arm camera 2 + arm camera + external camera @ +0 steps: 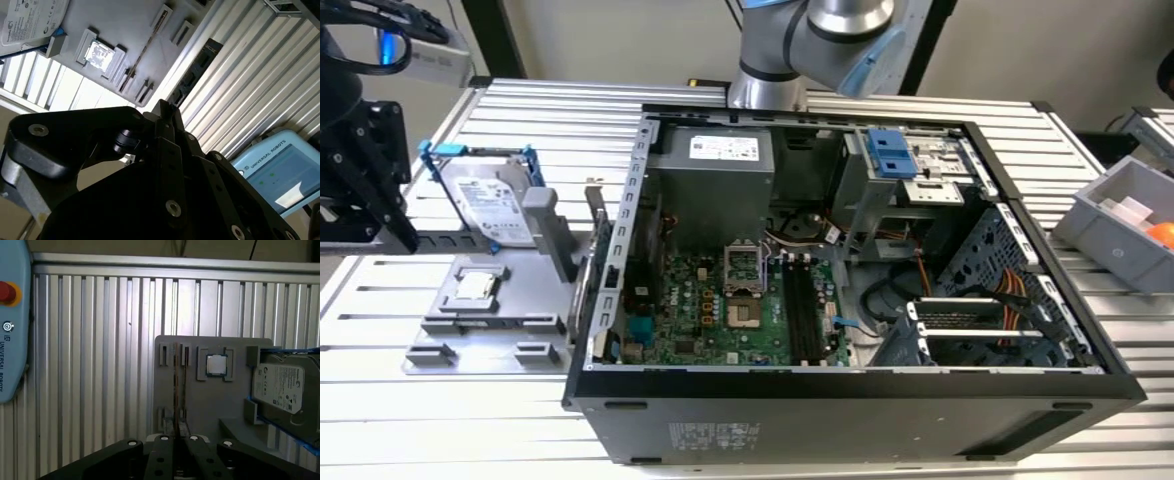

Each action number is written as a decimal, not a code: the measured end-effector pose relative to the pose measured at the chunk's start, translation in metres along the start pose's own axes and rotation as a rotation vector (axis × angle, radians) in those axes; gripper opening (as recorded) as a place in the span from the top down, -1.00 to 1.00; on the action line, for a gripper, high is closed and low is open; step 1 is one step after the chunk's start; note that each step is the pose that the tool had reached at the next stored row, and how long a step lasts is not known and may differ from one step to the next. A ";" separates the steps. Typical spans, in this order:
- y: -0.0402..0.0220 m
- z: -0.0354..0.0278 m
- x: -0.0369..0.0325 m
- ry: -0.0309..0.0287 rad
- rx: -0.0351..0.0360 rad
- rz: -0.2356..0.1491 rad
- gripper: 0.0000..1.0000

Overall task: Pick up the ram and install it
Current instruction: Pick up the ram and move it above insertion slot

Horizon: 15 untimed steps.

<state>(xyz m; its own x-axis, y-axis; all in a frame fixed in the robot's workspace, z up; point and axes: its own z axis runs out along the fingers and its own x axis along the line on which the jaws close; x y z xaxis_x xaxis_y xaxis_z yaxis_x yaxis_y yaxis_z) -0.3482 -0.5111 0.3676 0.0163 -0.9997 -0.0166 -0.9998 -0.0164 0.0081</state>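
A ram [176, 385] stick stands on edge in the slots of a grey fixture [200, 400] on the table, so it reads as a thin line; the second wrist view also catches the ram [145, 47] edge-on. My gripper [179, 439] hangs well above it, lined up with the stick and not touching it. Its black fingers [162, 107] are drawn together with another ram stick held between them. At the exterior view's far left, the gripper [380, 215] is beside the fixture [494, 300]. The motherboard's black slots [803, 310] lie inside the open computer case [854, 390].
On the same fixture sit a small square chip [216, 364] and a silver hard drive [282, 382] in a blue bracket. A pendant [12, 325] lies on the ribbed aluminium table [90, 365]. A grey bin [1121, 225] stands at the exterior view's right.
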 end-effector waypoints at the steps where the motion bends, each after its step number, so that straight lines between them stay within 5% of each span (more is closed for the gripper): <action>1: 0.0000 -0.0014 -0.0007 -0.0002 0.0018 0.000 1.00; 9: 0.0000 -0.0114 -0.0082 0.0001 0.0188 0.000 1.00; 15: 0.0000 -0.0166 -0.0155 0.0003 0.0248 0.000 1.00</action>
<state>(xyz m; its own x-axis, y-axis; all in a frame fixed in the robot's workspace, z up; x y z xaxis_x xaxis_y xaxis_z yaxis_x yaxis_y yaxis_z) -0.3483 -0.4959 0.3845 0.0167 -0.9997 -0.0163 -0.9997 -0.0164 -0.0168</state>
